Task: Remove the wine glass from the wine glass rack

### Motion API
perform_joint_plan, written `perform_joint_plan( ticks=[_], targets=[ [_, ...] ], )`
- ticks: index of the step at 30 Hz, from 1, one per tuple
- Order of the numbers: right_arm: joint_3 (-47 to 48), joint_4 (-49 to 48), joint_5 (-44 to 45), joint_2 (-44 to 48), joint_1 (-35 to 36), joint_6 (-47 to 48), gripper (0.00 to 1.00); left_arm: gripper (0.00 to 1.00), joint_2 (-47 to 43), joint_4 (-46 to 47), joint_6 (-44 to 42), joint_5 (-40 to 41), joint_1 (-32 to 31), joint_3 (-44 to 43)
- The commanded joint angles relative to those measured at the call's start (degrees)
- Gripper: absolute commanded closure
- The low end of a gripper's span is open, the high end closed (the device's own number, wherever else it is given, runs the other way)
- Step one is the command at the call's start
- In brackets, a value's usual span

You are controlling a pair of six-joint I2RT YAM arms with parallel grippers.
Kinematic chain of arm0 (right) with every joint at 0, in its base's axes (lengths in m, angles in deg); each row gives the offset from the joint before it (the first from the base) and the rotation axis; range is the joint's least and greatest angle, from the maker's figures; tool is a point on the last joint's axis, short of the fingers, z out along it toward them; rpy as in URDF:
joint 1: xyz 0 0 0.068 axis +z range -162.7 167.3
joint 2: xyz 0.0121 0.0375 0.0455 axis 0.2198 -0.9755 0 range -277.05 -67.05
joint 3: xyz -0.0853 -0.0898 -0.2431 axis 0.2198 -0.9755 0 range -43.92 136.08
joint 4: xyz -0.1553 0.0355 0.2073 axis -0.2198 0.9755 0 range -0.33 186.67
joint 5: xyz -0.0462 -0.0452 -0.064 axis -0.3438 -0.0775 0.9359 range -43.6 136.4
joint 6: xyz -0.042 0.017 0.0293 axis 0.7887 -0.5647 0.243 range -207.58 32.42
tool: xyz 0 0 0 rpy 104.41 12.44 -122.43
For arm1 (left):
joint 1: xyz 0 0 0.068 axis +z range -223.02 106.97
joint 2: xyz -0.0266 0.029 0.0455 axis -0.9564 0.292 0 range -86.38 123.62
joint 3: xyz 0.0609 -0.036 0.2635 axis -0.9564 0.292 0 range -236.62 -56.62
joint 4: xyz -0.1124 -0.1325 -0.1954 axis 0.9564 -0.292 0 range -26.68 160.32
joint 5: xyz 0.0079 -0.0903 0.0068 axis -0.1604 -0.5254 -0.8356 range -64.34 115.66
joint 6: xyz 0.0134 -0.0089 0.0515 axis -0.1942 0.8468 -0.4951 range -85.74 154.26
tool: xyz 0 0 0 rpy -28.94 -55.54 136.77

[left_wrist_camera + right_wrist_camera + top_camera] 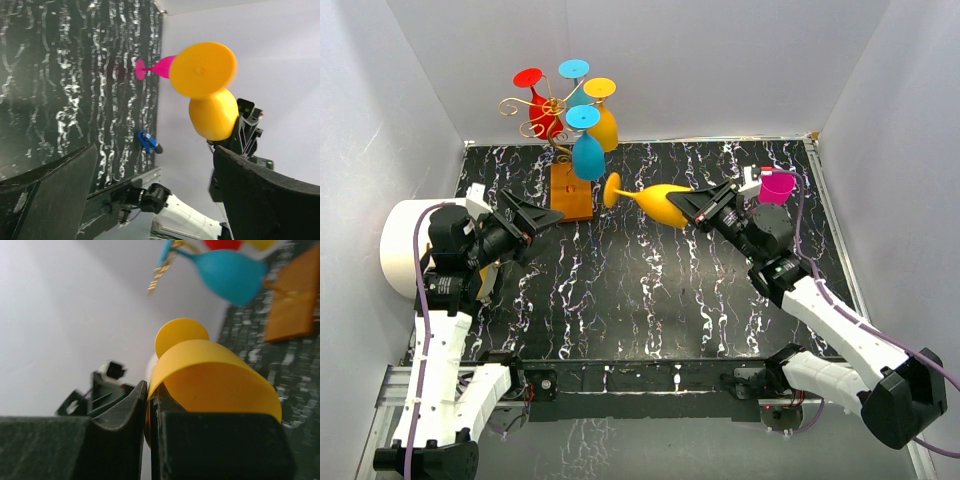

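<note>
- Yellow plastic wine glass [660,203] clear of gold wire rack [570,192]; R gripper [695,207] pinches its bowl wall.
- L gripper [542,215] wide open, empty.
- Next, prob.: set glass on black marbled table [650,300].

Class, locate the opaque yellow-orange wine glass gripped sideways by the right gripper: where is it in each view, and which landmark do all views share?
Top external: the yellow-orange wine glass lies sideways at centre, slightly above the middle.
Left wrist: upper right, round foot facing the camera.
Right wrist: centre to lower right, very close.
Shared landmark: the black white-veined table top.
</note>
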Motion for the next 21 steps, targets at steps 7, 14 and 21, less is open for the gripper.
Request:
perform_joint_plan(
  ticks=[7,14,21],
  targets=[
    [8.9,51.5,22.6,-1.9,-0.1,15.7,1.00,0.01,1.7,-7.3,-7.9,2.4,-0.3,-2.9],
    [11.7,62.1,29.4,2.3,-0.1,19.0,1.00,0.01,2.5,-7.5,-9.9,2.8,-0.3,-4.6],
    [20.5,81.2,39.2,-6.2,0.5,17.0,1.00,0.01,0.2,-6.2,-11.3,3.0,-0.3,-4.9]
  ],
)
